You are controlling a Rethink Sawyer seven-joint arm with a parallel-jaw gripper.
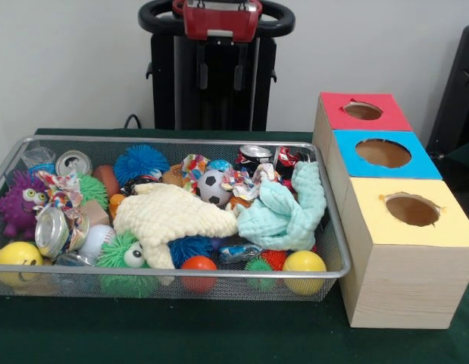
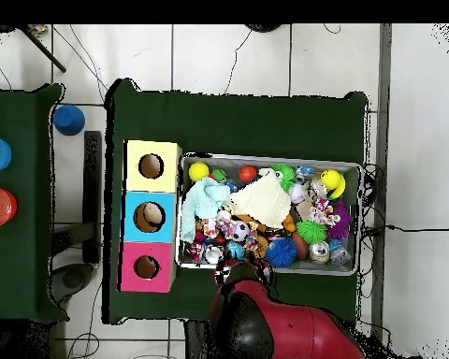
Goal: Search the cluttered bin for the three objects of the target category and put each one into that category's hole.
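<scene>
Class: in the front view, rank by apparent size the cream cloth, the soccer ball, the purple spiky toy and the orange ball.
1. Cream cloth
2. Purple spiky toy
3. Soccer ball and orange ball: look alike; the orange one sits nearer the camera, so unranked.

Soccer ball (image 1: 214, 187), yellow cloth (image 1: 173, 214) — mint cloth (image 1: 283, 214), crushed cans (image 1: 52, 231)

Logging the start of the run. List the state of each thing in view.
Bin: full, cluttered.
Yellow cloth: crumpled on top.
Mint cloth: bunched at the boxes' end.
Cans: crushed.
Red box, blue box, yellow box: holes open.
Arm: drawn back.
</scene>
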